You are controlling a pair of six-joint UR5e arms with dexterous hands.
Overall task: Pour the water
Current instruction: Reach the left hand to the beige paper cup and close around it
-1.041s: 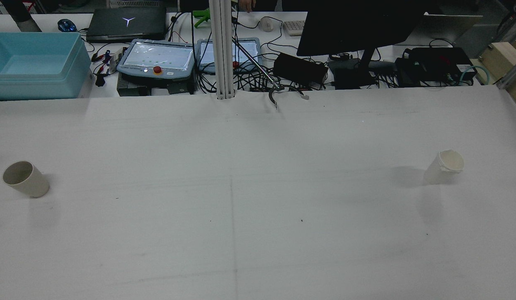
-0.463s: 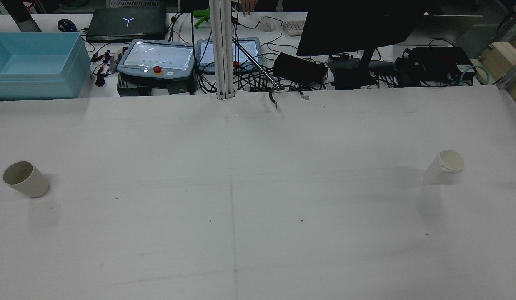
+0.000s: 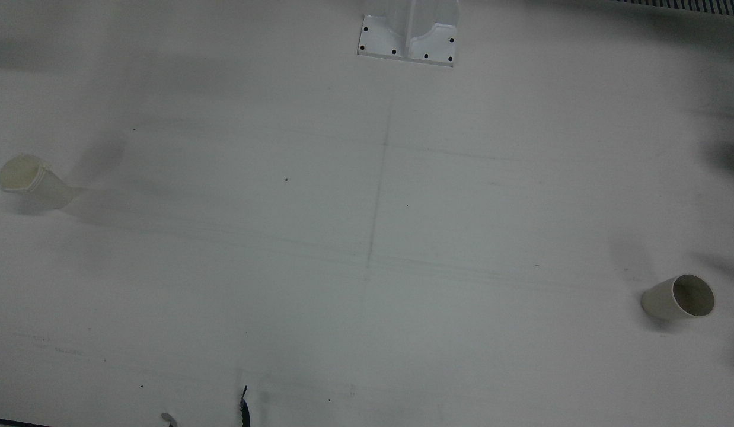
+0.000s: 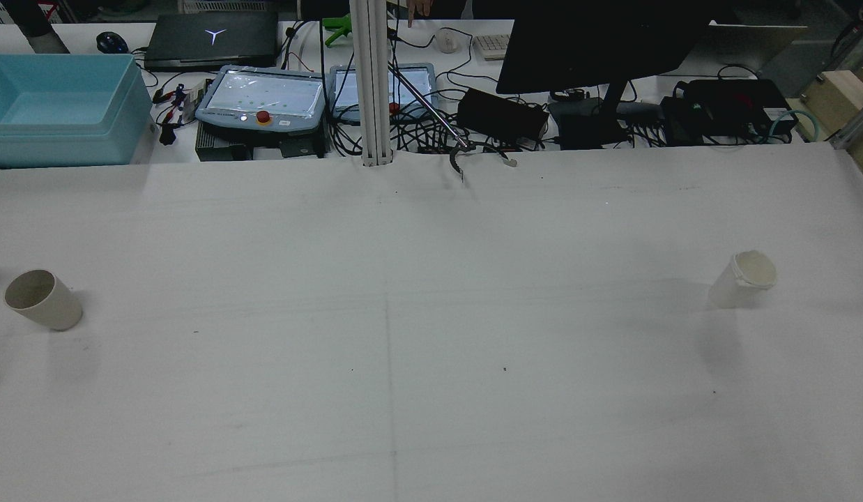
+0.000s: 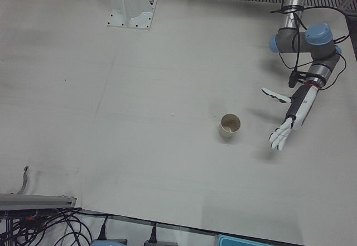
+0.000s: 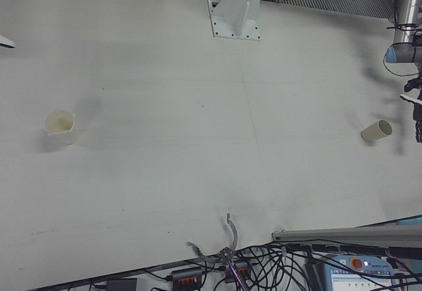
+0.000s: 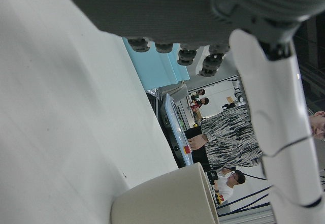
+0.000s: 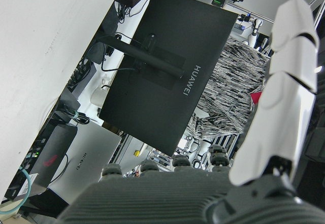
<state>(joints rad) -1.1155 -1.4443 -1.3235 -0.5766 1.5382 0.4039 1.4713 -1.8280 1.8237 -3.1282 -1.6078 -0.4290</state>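
Pour not begun: 2 cups upright, well apart on table (image 4: 431, 314). Beige cup (image 5: 229, 126) near left hand (image 5: 290, 117), fingers spread wide, empty. White cup (image 6: 60, 125) untouched; right hand (image 8: 203, 193) apparently open, holding nothing. Grasp, carry, pour remain.

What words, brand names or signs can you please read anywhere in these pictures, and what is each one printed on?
"HUAWEI": white letters on the back of the black flat monitor, in the right hand view.
A white three-pointed logo, no letters: on the lid of the black closed laptop, rear view.
Screen text on the grey teach pendant with the red button: too small to read.
The two pale paper cups show no print.
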